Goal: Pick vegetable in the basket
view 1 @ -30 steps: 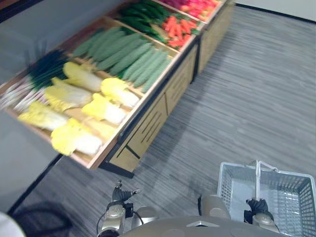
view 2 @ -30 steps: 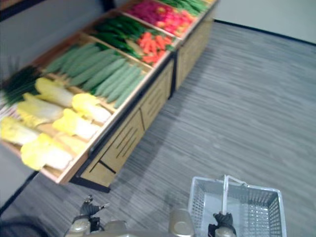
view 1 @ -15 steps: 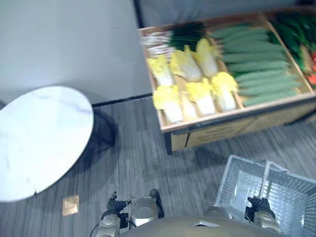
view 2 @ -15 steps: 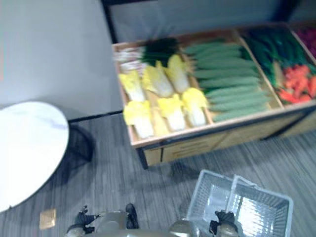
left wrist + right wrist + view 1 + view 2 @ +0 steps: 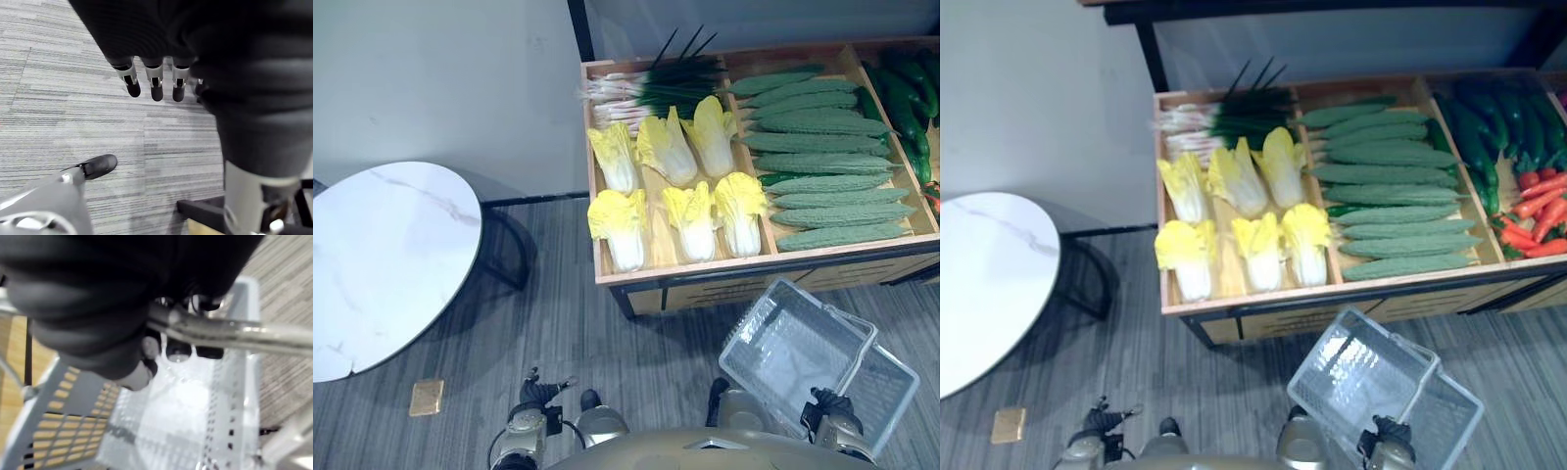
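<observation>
A wooden stall tray (image 5: 651,277) holds several yellow-white cabbages (image 5: 692,217), bumpy green gourds (image 5: 832,186), green onions (image 5: 651,86) and dark green peppers (image 5: 906,98); carrots (image 5: 1542,211) lie at the far right. My right hand (image 5: 829,409) is shut on the metal handle (image 5: 234,333) of a pale grey mesh basket (image 5: 773,328), which hangs tilted and empty below the tray's front edge. My left hand (image 5: 534,391) hangs low over the carpet with fingers (image 5: 155,83) straight, holding nothing.
A round white marble table (image 5: 382,264) on dark legs stands to the left of the stall. A small tan square (image 5: 427,397) lies on the grey striped carpet near my left hand. A grey wall (image 5: 440,88) runs behind the table.
The whole view has swung, so the stall now lies straight ahead with the round table at left. The basket now hangs tilted, closer under the tray's front.
</observation>
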Motion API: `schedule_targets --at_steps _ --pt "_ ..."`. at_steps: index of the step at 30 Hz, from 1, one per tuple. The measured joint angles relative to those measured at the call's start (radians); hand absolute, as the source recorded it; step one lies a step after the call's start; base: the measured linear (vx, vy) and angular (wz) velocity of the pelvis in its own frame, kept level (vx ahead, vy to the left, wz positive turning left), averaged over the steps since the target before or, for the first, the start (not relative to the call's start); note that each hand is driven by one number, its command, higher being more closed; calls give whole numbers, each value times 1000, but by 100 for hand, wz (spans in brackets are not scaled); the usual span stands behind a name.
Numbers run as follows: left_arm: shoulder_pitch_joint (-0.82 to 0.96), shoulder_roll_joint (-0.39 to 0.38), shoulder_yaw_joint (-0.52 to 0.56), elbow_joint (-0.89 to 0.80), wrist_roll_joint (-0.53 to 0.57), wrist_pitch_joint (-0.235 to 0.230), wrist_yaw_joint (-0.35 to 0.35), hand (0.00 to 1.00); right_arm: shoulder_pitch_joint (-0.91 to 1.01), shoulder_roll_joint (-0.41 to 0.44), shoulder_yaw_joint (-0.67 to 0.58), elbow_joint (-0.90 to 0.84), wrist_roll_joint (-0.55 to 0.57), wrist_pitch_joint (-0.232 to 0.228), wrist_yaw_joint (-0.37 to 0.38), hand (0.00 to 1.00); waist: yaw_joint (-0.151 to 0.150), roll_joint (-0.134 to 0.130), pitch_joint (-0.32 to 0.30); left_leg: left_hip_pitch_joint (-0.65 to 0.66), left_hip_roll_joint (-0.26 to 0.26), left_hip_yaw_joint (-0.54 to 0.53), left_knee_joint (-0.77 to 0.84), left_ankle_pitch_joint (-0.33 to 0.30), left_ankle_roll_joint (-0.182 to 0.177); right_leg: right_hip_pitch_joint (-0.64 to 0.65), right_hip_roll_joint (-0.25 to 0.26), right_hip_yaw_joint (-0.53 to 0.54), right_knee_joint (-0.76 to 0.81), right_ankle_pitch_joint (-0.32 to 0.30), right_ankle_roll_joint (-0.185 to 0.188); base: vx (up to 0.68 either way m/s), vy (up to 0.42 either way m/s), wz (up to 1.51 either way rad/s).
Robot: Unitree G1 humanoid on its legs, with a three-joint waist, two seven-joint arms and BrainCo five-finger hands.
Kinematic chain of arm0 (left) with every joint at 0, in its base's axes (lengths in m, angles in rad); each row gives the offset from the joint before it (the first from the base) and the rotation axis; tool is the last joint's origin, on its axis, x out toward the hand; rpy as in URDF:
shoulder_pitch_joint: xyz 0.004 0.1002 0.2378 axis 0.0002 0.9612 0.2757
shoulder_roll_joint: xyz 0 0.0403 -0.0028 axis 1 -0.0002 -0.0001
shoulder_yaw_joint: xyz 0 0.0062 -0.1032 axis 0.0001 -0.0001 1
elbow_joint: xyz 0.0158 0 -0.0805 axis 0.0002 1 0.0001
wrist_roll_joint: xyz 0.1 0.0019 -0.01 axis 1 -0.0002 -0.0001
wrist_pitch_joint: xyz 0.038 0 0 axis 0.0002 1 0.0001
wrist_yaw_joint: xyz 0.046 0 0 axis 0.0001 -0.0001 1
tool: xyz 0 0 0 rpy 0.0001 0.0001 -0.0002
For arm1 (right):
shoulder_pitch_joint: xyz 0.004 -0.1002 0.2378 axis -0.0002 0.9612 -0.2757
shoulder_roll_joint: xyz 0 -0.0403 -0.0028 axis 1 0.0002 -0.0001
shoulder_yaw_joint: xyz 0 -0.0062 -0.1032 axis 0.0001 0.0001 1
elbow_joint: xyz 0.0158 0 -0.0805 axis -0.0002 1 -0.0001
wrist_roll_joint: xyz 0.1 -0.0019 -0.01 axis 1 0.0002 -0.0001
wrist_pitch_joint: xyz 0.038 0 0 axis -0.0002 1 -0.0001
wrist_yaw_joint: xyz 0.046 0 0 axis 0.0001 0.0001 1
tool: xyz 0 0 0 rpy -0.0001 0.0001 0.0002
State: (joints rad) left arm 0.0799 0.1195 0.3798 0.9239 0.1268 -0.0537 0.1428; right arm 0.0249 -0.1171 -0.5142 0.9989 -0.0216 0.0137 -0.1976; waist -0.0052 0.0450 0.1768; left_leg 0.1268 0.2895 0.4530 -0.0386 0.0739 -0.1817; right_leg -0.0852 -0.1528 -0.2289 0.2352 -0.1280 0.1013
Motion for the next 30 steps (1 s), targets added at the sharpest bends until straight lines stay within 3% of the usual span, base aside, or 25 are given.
schedule_targets --at_steps 6,10,16,20,21,25,30 --pt "-27 18 -26 -320 -40 -27 64 0 11 -8 30 10 -3 -2 -7 100 -3 11 -3 -11 -35 42 16 48 18 28 -8 48 -133 90 5 45 12 -28" --pt "-92 18 -87 -538 -32 -71 126 0 21 -27 34 10 -4 -14 -15 100 -11 26 -6 -38 -53 -18 56 50 21 33 -32 39 -142 102 6 -24 5 8" --pt "-142 60 -149 -840 27 -89 207 0 36 -26 31 -4 -43 -21 -25 100 -36 49 -3 -3 -53 -27 14 24 37 97 -20 7 -211 147 6 -74 26 13" --pt "-157 106 -244 -891 119 -89 208 0 51 -34 33 -21 -64 -20 -21 100 -34 71 -15 -1 -59 -18 9 -62 29 99 -15 28 -257 186 10 -87 74 -11" --pt "-159 139 -284 -892 164 -89 203 0 52 -20 35 -26 -81 -21 -19 100 -36 52 -12 0 -73 3 17 -78 38 101 -28 52 -285 208 16 -112 98 -40" --pt "-184 176 -411 -885 239 -89 182 0 53 -14 52 -43 -80 -22 -19 100 -53 36 1 -4 -95 34 24 -89 35 87 -43 89 -318 233 17 -78 37 -30" --pt "-325 174 -545 -790 358 -85 161 0 39 -31 50 -60 -80 -24 -21 100 -75 55 20 -26 -101 73 20 -83 27 19 -42 139 -300 249 32 -6 -2 -25"
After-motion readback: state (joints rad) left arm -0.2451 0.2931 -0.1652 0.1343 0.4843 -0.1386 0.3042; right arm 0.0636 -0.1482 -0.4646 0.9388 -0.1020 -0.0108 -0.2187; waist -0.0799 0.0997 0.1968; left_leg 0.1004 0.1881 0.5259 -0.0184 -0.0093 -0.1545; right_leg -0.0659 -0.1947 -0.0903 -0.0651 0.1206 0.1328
